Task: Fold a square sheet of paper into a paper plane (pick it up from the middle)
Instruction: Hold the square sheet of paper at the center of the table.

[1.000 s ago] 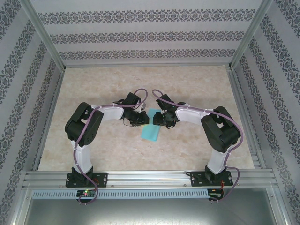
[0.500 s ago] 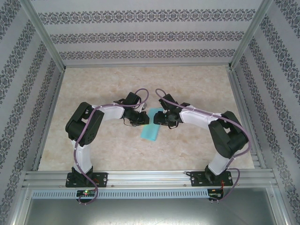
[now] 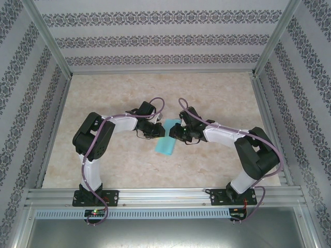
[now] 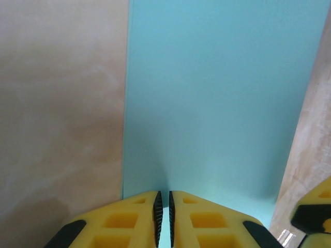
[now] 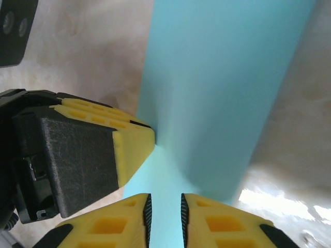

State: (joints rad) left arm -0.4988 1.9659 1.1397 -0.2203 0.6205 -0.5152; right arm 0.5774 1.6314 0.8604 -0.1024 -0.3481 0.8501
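Observation:
The turquoise sheet of paper [image 3: 166, 145] is folded into a long narrow strip and slants down to the table between the two arms; no paper plane is in view. My left gripper [image 4: 164, 194] is shut on the strip's near edge [image 4: 217, 103]. Its yellow fingertip [image 5: 135, 138] presses the paper at a crease. My right gripper [image 5: 165, 197] sits just to the right of it, its jaws a narrow gap apart with turquoise paper [image 5: 222, 77] showing through the gap. From above, the left gripper [image 3: 161, 130] and the right gripper [image 3: 174, 133] meet near the strip's middle.
The marble-patterned table [image 3: 217, 98] lies bare around the arms. Patterned walls and an aluminium frame [image 3: 155, 195] close it in. A corner of the right gripper's fingers [image 4: 316, 214] shows beside the paper's right edge.
The right arm has stretched out, its elbow swinging right and down, and its wrist has shifted slightly to the right. Its jaws have narrowed. The left arm and the paper have stayed put.

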